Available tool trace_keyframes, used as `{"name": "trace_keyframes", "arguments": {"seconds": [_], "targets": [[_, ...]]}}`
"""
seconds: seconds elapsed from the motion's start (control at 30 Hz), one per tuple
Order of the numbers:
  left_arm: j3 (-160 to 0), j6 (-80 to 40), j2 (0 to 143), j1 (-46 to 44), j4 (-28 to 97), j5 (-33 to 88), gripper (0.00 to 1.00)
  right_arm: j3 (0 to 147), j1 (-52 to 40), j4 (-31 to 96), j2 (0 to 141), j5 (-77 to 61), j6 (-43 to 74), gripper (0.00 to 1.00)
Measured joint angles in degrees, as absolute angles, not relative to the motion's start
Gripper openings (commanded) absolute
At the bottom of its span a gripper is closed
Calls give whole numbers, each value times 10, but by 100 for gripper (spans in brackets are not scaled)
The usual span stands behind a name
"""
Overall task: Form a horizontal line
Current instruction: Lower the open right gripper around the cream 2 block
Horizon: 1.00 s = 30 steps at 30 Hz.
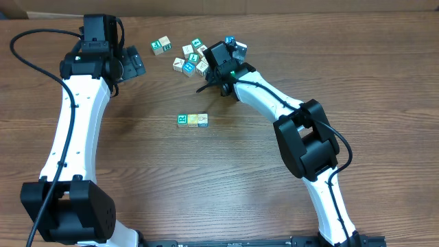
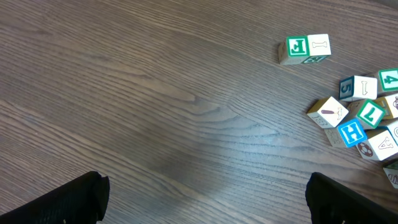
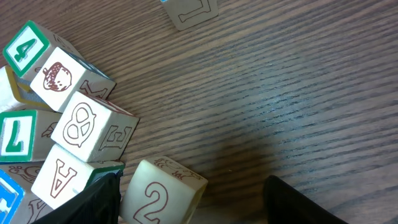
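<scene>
Right fingers (image 3: 298,205) spread wide and empty at the near edge of the far block pile (image 1: 195,56), "2" block (image 3: 163,196) between them; left fingers (image 2: 68,202) even wider, empty, left of pile; two-block row (image 1: 192,120) mid-table (image 1: 226,192).

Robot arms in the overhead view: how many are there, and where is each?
2. The left arm runs up the picture's left side; the right arm reaches from lower right to the block pile.
</scene>
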State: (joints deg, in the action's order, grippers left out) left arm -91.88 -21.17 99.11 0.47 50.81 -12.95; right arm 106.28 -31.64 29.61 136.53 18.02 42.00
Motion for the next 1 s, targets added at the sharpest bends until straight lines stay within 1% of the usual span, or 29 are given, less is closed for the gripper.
{"name": "trace_keyframes", "arguments": {"seconds": [0.17,0.37,0.6,1.0], "targets": [[-919,-212,991,5,508,-130,100,1063,-316,300,1365,180,420,70],[-919,-212,991,5,508,-130,100,1061,-316,342,1366,180,420,70],[-919,-212,991,5,508,-129,100,1062,-316,359,1366,182,417,70],[-919,-212,991,5,508,-130,100,1068,-316,381,1366,165,339,70]]}}
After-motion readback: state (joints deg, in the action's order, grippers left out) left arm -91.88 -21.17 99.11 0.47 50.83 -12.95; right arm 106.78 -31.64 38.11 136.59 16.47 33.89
